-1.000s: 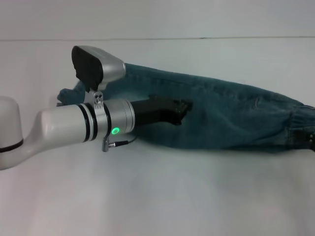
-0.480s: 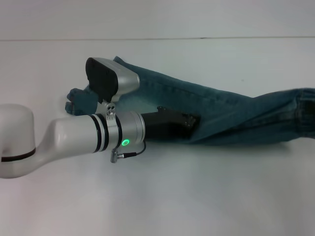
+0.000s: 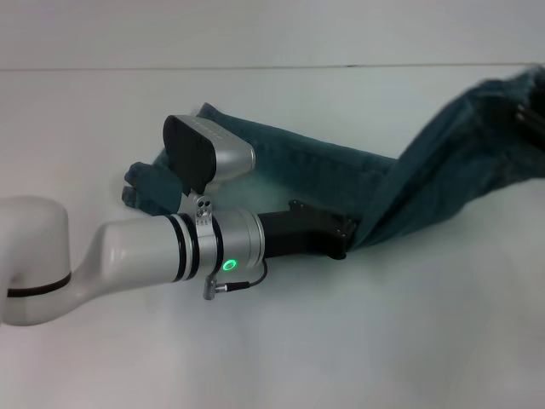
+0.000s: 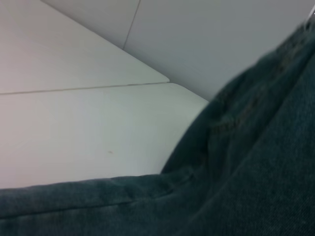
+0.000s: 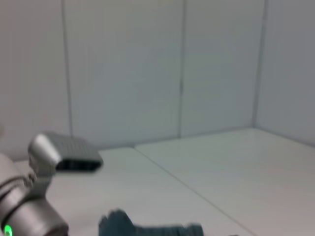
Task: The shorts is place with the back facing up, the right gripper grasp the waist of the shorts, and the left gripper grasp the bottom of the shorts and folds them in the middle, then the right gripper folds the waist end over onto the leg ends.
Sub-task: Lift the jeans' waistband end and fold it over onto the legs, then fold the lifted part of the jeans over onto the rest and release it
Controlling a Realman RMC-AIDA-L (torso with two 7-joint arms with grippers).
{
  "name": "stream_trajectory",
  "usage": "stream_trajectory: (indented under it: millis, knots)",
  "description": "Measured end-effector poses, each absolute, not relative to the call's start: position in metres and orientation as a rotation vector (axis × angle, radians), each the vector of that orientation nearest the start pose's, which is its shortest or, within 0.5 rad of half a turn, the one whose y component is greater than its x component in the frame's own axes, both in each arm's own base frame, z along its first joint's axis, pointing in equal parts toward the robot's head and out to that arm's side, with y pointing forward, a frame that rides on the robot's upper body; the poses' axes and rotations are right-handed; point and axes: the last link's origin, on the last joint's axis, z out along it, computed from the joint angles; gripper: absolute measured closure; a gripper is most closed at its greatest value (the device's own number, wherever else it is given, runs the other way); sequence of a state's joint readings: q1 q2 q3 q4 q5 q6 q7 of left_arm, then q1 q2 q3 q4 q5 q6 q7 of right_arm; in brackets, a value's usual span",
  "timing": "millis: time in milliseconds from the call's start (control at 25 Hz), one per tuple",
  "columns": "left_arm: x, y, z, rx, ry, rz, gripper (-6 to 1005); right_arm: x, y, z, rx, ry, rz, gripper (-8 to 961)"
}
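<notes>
Folding had reached the waist-over stage: your long blue faded-denim shorts (image 3: 341,175) ran across the white worktop (image 3: 272,349), waist end lifted at upper right, leg ends at centre left. Your black left claw (image 3: 345,240) pressed the middle; its grip couldn't be told. The right claw was partly in frame.

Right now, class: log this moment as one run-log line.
stage: final fold | shorts: waist end lifted at right, leg end on table | left gripper: at mid-shorts, on the fold | right gripper: partly in view
</notes>
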State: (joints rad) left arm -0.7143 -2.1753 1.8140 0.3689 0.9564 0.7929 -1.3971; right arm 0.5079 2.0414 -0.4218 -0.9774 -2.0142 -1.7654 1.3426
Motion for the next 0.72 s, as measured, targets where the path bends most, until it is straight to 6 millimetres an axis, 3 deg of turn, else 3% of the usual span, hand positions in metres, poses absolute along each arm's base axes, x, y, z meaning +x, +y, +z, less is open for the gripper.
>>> stream_trajectory:
  millis: [280, 520, 640, 720]
  knots:
    - [-0.186, 0.344, -0.159, -2.653, -0.923, -0.599, 998, 0.217, 0.362, 0.083, -2.643, 0.163, 0.740, 903]
    - [-0.193, 0.339, -0.163, -2.641, -0.944, -0.564, 999, 0.200, 0.383, 0.067, -2.674, 0.106, 0.683, 903]
    - [-0.206, 0.342, -0.154, -2.561, -0.960, -0.591, 999, 0.198, 0.388, 0.063, -2.672, 0.091, 0.643, 903]
    - [-0.231, 0.348, -0.133, -2.419, -0.983, -0.640, 999, 0.197, 0.392, 0.061, -2.675, 0.085, 0.619, 903]
